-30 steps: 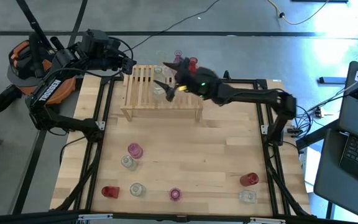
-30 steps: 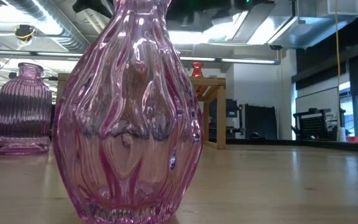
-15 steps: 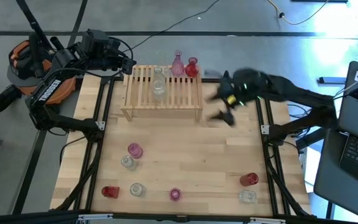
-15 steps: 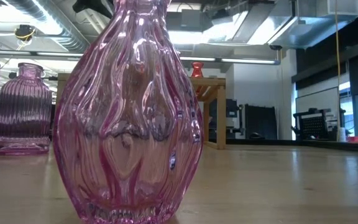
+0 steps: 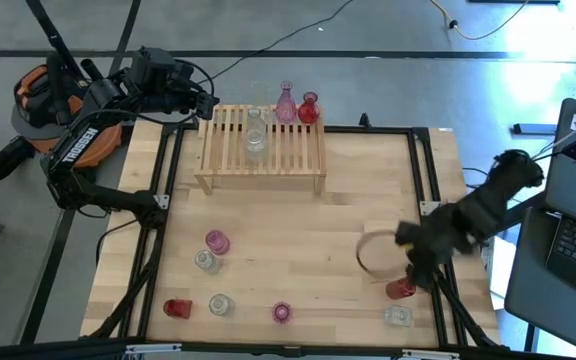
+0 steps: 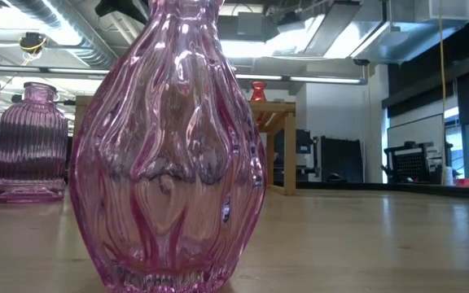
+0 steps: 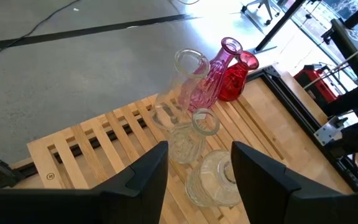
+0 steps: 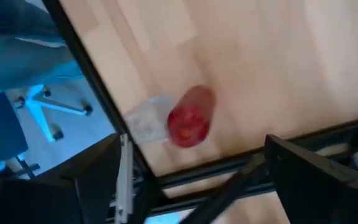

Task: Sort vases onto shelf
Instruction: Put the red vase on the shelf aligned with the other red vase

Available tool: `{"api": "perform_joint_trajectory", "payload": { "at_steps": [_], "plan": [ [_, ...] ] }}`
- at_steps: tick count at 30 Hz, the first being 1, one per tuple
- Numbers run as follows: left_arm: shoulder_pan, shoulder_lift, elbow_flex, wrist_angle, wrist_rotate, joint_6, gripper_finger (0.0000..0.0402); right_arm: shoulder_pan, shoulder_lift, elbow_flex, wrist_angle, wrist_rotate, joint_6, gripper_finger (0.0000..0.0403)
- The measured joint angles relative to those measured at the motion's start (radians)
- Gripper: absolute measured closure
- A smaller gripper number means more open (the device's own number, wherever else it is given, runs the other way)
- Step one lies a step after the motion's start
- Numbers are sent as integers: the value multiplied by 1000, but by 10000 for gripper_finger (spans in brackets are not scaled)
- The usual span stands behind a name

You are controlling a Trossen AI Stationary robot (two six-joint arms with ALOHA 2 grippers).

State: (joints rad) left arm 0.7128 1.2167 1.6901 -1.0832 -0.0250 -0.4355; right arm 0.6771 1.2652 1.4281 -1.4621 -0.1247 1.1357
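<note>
Vases stand in two groups on the table [image 5: 298, 230]. On the wooden shelf [image 5: 230, 150] at the far side are three clear vases [image 5: 256, 140] in the middle, and a slim pink vase [image 5: 286, 102] and a red vase [image 5: 309, 108] at its far right corner. Near the front edge are seven more, among them a pink ribbed vase [image 5: 217, 241], a red vase at the left [image 5: 176, 308] and a red vase at the right [image 5: 400, 289]. The right gripper [image 5: 416, 262] hangs just above that right red vase with fingers spread wide, holding nothing. The left gripper [image 7: 194, 180] waits at the far left corner beside the shelf, fingers apart and empty.
</note>
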Motion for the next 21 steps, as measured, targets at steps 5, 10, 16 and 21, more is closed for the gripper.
{"api": "perform_joint_trajectory", "payload": {
  "at_steps": [5, 10, 16, 21],
  "plan": [
    [0, 0, 0, 0, 0, 0, 233, 249, 23, -101, 136, 68, 347, 61],
    [0, 0, 0, 0, 0, 0, 233, 371, 50, -234, 299, 115, 532, 61],
    [0, 0, 0, 0, 0, 0, 233, 369, 76, -405, 426, 138, 536, 61],
    [0, 0, 0, 0, 0, 0, 233, 330, 76, -536, 517, 147, 536, 61]
  ]
}}
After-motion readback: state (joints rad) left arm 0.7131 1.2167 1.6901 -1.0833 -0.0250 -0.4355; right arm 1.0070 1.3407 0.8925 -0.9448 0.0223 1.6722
